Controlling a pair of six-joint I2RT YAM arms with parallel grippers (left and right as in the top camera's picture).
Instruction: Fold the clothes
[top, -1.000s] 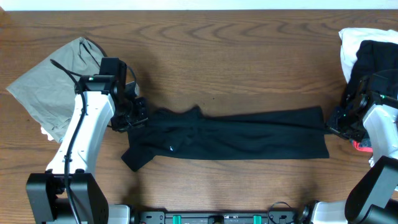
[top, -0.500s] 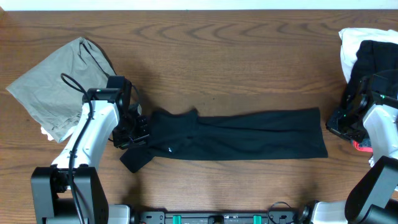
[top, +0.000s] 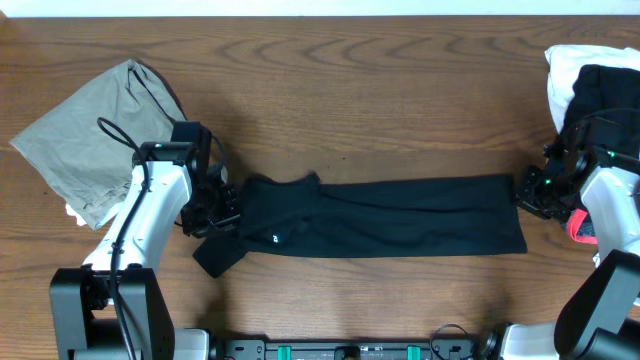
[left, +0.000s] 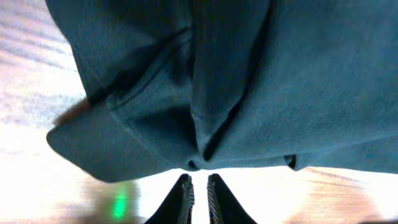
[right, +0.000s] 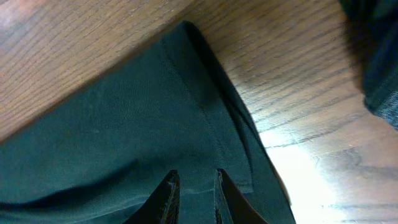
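So the black garment (top: 390, 215) is laid out as one long flat band across the middle of the desk (top: 400, 80). It runs left to right and sits a bit closer to the near edge than the far one. Its left end is the messy part, bunched and creased, with a flap poking out toward the near-left corner. There's a tiny white logo mark (top: 276, 238) on it there. The right end is squared off and pretty smooth.

The left gripper (top: 215, 205) is down at that bunched left end. From the wrist view, its fingers (left: 183, 199) sit just off the hem with only a thin slit between them. Bare desk shows through the slit, so it's let go and has nothing in it.

The right gripper (top: 530, 190) is at the opposite end, at the far-side corner of the band. Its fingers (right: 166, 199) stand a little apart right over the cloth. The fabric under them looks flat, not pinched up, so I'd call that one released too.

The rest of the clothes are off to the sides. An olive-grey garment (top: 85, 130) lies spread near the far-left corner. A white garment (top: 565, 70) with another black piece (top: 605, 90) on top is piled at the right edge near the far corner. A pink-red bit (top: 580, 225) peeks out by the right arm.
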